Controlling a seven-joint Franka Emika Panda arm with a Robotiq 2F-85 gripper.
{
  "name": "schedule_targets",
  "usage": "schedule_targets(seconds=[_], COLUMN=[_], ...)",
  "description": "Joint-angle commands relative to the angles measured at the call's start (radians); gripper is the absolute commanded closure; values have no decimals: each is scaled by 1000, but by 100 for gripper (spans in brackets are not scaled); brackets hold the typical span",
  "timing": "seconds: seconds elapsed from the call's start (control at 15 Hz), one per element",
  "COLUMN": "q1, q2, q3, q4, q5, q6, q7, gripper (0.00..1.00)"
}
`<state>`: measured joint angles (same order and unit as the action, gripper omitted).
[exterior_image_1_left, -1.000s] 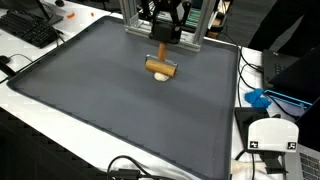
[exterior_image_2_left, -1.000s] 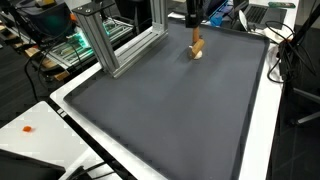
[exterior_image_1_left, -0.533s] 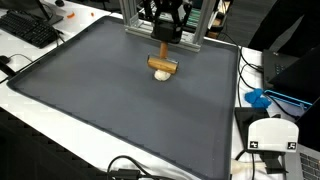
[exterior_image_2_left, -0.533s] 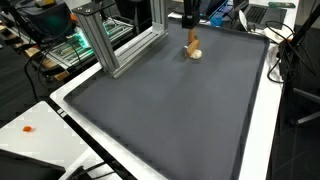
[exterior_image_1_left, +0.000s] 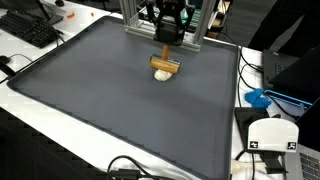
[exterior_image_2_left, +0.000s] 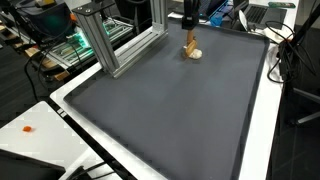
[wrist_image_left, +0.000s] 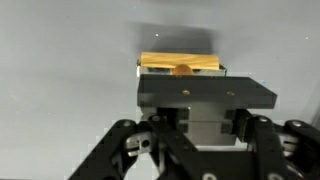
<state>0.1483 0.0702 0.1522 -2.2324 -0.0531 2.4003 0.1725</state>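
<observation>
The gripper (exterior_image_1_left: 166, 42) is holding the wooden hammer (exterior_image_1_left: 164, 66), I think. If it is swinging low, it could knock the white ball (exterior_image_1_left: 162, 77) away.

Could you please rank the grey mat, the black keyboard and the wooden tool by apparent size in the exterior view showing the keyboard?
1. grey mat, by far largest
2. black keyboard, partly out of frame
3. wooden tool, smallest
</observation>
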Motion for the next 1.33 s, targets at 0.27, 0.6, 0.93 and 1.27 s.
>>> schedule_targets(seconds=[0.27, 0.6, 0.93, 1.27], q1=[11, 15, 18, 24], q2=[15, 22, 24, 22], q3=[-3, -4, -10, -7], q4=[-19, -38, -42, -36], q5=[-17, -23, -60, -61], q6=[80, 190, 247, 207], q7=[25, 36, 58, 47], gripper=[64, 64, 64, 64])
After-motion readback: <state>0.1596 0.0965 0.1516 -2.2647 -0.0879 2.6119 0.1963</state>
